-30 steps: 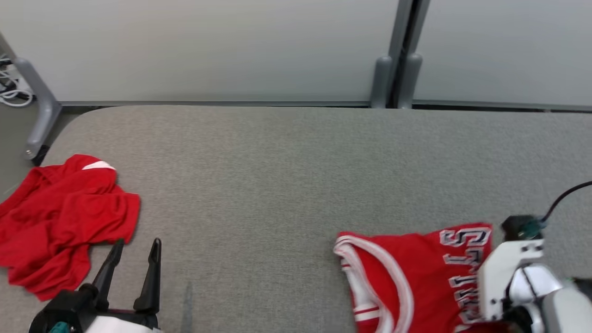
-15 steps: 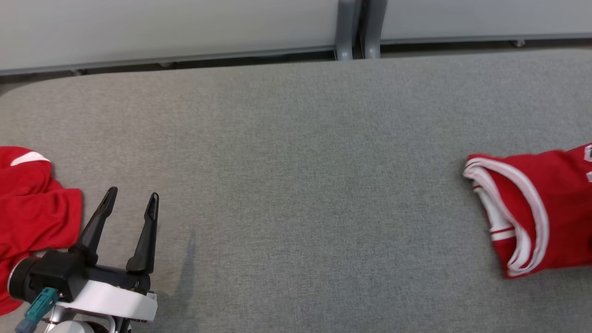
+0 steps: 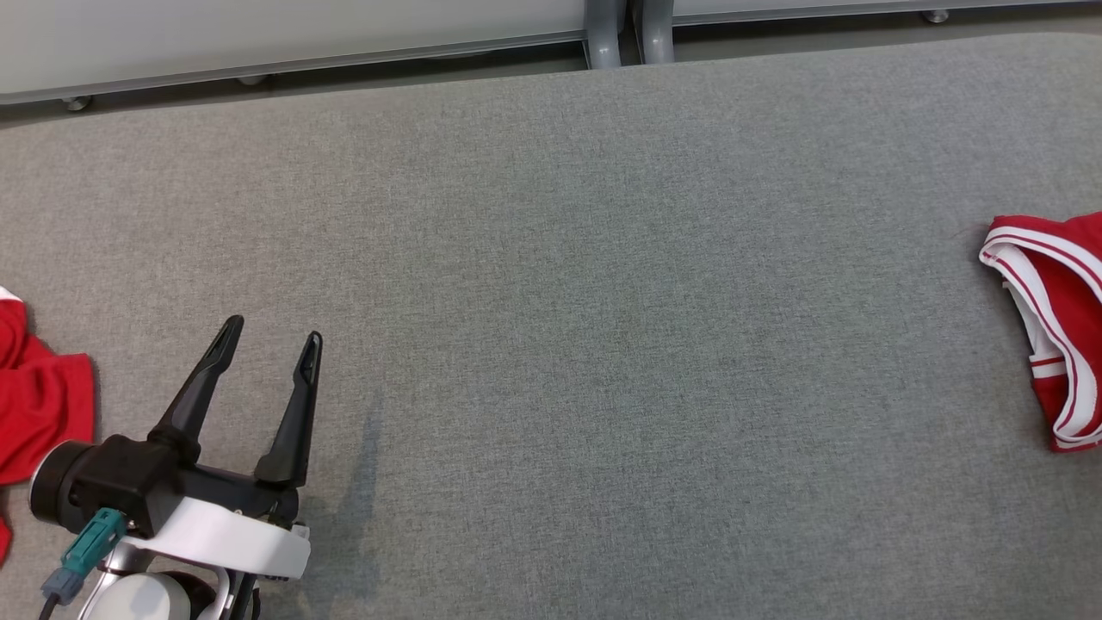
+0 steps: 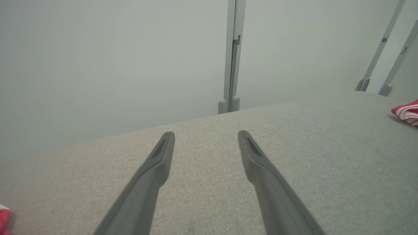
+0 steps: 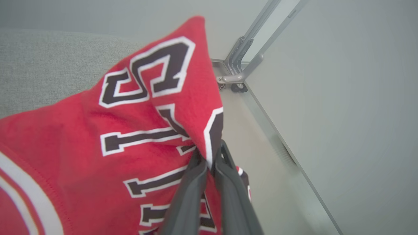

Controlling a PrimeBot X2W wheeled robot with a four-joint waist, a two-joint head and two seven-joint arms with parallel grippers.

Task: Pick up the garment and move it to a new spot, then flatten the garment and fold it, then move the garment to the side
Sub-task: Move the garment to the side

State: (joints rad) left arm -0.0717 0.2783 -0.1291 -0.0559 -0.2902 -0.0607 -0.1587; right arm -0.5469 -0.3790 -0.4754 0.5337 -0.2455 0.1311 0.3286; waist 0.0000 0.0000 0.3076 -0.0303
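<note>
Cloth in plain grey covers the long counter (image 3: 603, 301). The red jersey (image 3: 1076, 284) is at the right end of the counter. In the head view its white-striped edge lies flat on the grey cloth, and the rest runs off the right side of the picture.

The right wrist view shows the right pincer (image 5: 209, 153) clamped tight on a fold of the jersey, with the two tips pressed together on the red cloth. Big black letters (image 5: 147, 78) with white edges sit on that part. The jersey bunches up around the tips, and the floor shows past it. That part is held up off the counter.

The left pincer (image 3: 272, 331) is near the left end, close to the robot. Its two dark fingers (image 3: 293, 413) stand wide apart and point to the far side. Nothing is between them.

Another red cloth (image 3: 43, 405) lies at the left edge, just beside the left pincer but not touching it. Two grey posts (image 3: 620, 34) and a pale wall (image 3: 258, 34) stand behind the far edge.
</note>
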